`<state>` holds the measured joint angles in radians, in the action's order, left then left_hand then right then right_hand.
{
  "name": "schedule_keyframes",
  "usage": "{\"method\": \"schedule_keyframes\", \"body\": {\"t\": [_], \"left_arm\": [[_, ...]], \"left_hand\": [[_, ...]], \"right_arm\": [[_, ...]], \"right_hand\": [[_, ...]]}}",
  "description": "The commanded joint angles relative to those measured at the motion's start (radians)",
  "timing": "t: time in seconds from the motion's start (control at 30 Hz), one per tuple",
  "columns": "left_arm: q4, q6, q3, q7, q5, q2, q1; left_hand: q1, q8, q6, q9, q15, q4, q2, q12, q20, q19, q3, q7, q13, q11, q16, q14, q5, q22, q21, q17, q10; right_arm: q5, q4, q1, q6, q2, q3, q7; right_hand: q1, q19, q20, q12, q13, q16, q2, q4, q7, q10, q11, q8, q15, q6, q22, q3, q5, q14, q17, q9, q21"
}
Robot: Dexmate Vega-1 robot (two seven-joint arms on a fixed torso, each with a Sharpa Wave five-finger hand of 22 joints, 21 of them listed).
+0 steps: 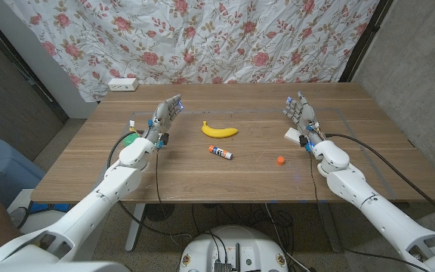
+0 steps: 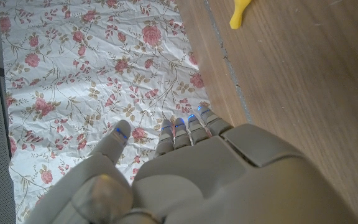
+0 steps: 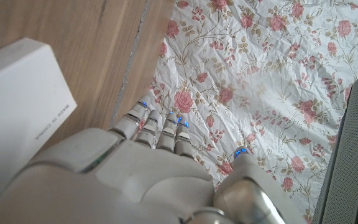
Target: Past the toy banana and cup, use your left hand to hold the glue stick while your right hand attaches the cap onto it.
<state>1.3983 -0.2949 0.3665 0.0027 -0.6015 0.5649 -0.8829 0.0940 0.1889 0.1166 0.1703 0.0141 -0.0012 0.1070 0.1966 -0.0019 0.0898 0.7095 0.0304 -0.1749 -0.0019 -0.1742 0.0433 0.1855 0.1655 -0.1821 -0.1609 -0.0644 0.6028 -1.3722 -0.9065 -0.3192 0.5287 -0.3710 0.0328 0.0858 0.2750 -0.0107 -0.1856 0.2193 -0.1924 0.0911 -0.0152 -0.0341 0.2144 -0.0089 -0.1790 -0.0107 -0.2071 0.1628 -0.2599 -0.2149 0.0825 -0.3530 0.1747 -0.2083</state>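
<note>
Your wooden table (image 1: 202, 177) and what sits on it.

You have a toy banana (image 1: 220, 131) lying near the middle, with the glue stick (image 1: 220, 153) just in front of it on its side. The small orange cap (image 1: 280, 159) rests apart from the stick, toward your right side. A white box (image 1: 293, 134) lies near the right hand, and something green (image 1: 131, 139) sits at the left edge, mostly hidden by the left arm.

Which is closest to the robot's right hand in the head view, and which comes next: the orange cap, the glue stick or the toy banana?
From the right hand:
1. Orange cap, on the table in front of that hand.
2. Toy banana and glue stick, both mid-table, too close to call.
</note>
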Motion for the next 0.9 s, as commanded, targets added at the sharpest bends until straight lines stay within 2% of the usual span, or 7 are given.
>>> {"method": "schedule_keyframes", "body": {"t": [0.03, 0.27, 0.43, 0.53, 0.6, 0.7, 0.9], "left_arm": [[0.083, 0.040, 0.002, 0.029, 0.045, 0.050, -0.019], [0.143, 0.099, 0.013, 0.024, 0.083, 0.104, -0.012], [0.181, 0.108, 0.018, 0.051, 0.130, 0.127, -0.021], [0.204, 0.111, 0.022, 0.071, 0.163, 0.138, -0.028], [0.219, 0.114, 0.024, 0.069, 0.181, 0.151, -0.030], [0.253, 0.142, 0.025, 0.064, 0.201, 0.179, -0.031], [0.325, 0.183, 0.019, 0.062, 0.261, 0.250, -0.043]], "left_hand": [[0.023, 0.007, 0.024, 0.004, -0.011, -0.024, 0.034, 0.009, -0.009, 0.011, 0.005, -0.007, -0.003, -0.009, -0.008, 0.019, -0.003, 0.002, -0.007, -0.004, -0.026], [0.031, 0.007, 0.033, 0.004, -0.017, -0.041, 0.034, 0.009, -0.012, 0.015, 0.006, -0.014, -0.003, -0.014, -0.007, 0.026, -0.005, 0.002, -0.007, -0.004, -0.033], [0.045, 0.011, 0.058, 0.005, -0.028, -0.070, 0.030, 0.010, -0.014, 0.017, 0.009, -0.027, -0.003, -0.028, -0.008, 0.039, -0.008, 0.001, -0.006, -0.004, -0.047], [0.058, 0.013, 0.084, 0.005, -0.039, -0.095, 0.035, 0.017, -0.018, 0.035, 0.010, -0.029, -0.003, -0.034, -0.012, 0.067, -0.008, 0.002, -0.011, -0.004, -0.081], [0.061, 0.013, 0.091, 0.005, -0.040, -0.100, 0.037, 0.018, -0.019, 0.038, 0.010, -0.030, -0.003, -0.034, -0.013, 0.074, -0.009, 0.002, -0.012, -0.004, -0.088], [0.071, 0.015, 0.110, 0.006, -0.041, -0.113, 0.042, 0.020, -0.022, 0.045, 0.013, -0.035, -0.003, -0.037, -0.013, 0.084, -0.009, 0.002, -0.012, -0.004, -0.104], [0.086, 0.016, 0.133, 0.005, -0.059, -0.139, 0.036, 0.020, -0.029, 0.056, 0.013, -0.049, -0.003, -0.061, -0.010, 0.094, -0.013, 0.001, -0.012, -0.004, -0.124]], "right_arm": [[-0.015, -0.030, -0.028, -0.008, 0.011, 0.011, 0.031], [-0.012, -0.029, -0.040, -0.032, 0.005, 0.014, 0.025], [-0.007, -0.023, -0.043, -0.048, 0.001, 0.018, 0.018], [0.004, -0.012, -0.045, -0.064, -0.004, 0.023, 0.007], [0.002, -0.018, -0.049, -0.064, 0.002, 0.025, 0.007], [0.005, -0.026, -0.053, -0.064, 0.009, 0.030, 0.003], [0.007, -0.015, -0.050, -0.069, 0.012, 0.030, -0.012]], "right_hand": [[-0.004, 0.005, 0.007, -0.005, 0.000, -0.006, 0.009, 0.003, 0.002, 0.012, 0.002, -0.007, -0.008, -0.013, 0.003, -0.006, -0.008, 0.011, 0.001, 0.003, 0.006], [-0.003, 0.005, 0.009, -0.006, -0.002, -0.006, 0.010, 0.004, 0.001, 0.013, 0.001, -0.008, -0.009, -0.014, 0.003, -0.008, -0.009, 0.012, 0.005, 0.002, 0.007], [-0.002, 0.005, 0.011, -0.006, -0.005, -0.005, 0.011, 0.005, 0.002, 0.013, 0.002, -0.008, -0.011, -0.015, 0.003, -0.011, -0.010, 0.012, 0.009, 0.002, 0.009], [-0.003, 0.006, 0.017, -0.006, -0.007, -0.007, 0.012, 0.004, 0.004, 0.014, 0.004, -0.010, -0.013, -0.019, 0.003, -0.012, -0.011, 0.016, 0.012, 0.002, 0.010], [-0.005, 0.007, 0.020, -0.006, -0.008, -0.008, 0.013, 0.003, 0.006, 0.014, 0.004, -0.009, -0.014, -0.020, 0.003, -0.012, -0.012, 0.020, 0.013, 0.002, 0.011], [-0.006, 0.007, 0.023, -0.007, -0.009, -0.008, 0.014, 0.002, 0.009, 0.016, 0.003, -0.010, -0.016, -0.021, 0.003, -0.012, -0.012, 0.020, 0.015, 0.002, 0.011], [-0.008, 0.005, 0.026, -0.006, -0.011, -0.007, 0.014, 0.002, 0.010, 0.014, 0.002, -0.010, -0.018, -0.022, 0.003, -0.013, -0.013, 0.017, 0.017, 0.002, 0.013]]}}
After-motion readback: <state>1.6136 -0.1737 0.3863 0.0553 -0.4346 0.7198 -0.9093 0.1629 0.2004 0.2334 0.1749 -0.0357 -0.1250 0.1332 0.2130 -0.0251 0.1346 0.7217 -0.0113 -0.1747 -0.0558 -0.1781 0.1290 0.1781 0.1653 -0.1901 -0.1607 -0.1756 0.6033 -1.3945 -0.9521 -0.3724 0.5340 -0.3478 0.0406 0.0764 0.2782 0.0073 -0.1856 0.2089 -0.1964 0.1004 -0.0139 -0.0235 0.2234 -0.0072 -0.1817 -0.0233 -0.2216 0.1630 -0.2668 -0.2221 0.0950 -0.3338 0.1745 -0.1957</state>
